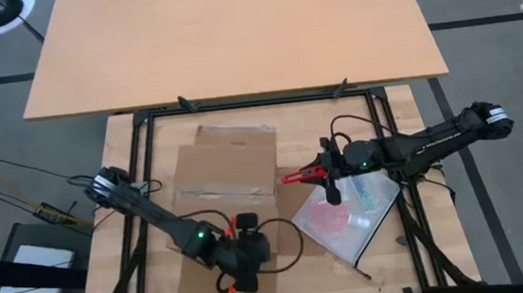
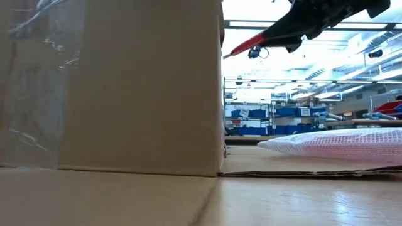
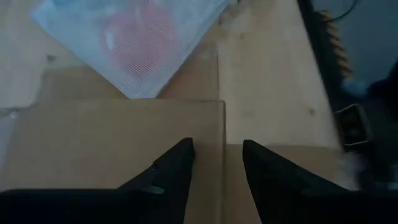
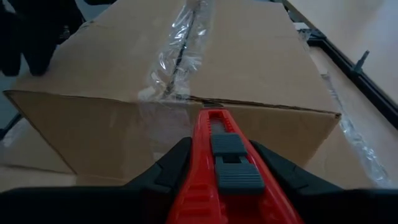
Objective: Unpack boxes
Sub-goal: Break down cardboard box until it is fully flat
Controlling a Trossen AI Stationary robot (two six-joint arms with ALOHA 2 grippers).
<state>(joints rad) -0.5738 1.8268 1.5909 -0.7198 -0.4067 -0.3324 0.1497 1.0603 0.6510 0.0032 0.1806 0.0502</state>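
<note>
The left gripper hangs over the near part of the wooden desk, its dark fingers parted and empty above an outer flap of the plain brown corrugated cardboard carton, which stands mid-desk, top seam taped with clear strips. To the carton's right lies a whitish mesh bag holding something pink. Above it, the right gripper clenches a red utility knife aimed at the carton's taped side

arms: dark, jointed | cables: black loops | lights: small green | left fingers: dark, tapered
</note>
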